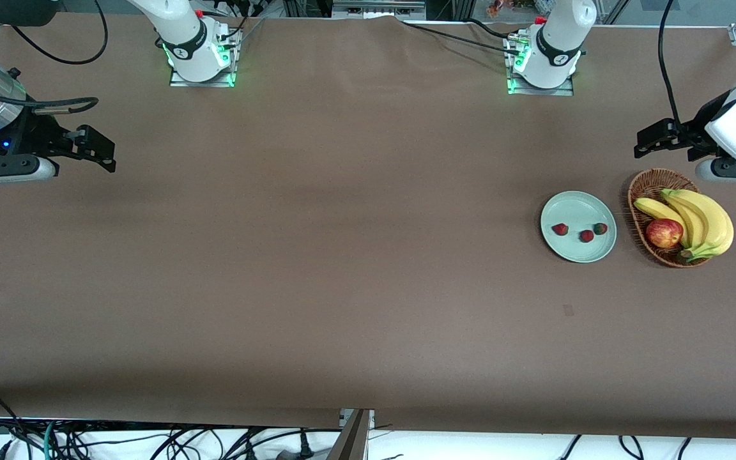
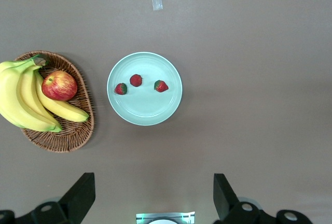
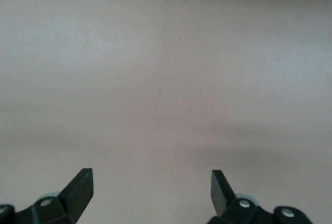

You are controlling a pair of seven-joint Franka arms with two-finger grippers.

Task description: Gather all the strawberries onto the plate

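Three small red strawberries with green tops (image 1: 586, 236) already lying on the round pale mint-green plate (image 1: 572, 203), just beside the brown wicker basket (image 1: 637, 191) of yellow bananas (image 1: 703, 220) and red apple (image 1: 664, 232). Left pincer (image 1: 646, 144) wide, empty, raised over bare brown bench (image 1: 342, 268) near the basket; plate close below and ahead of it. Right pincer (image 1: 105, 153) wide, empty, waiting well apart at its own end. Judged: none left to collect.
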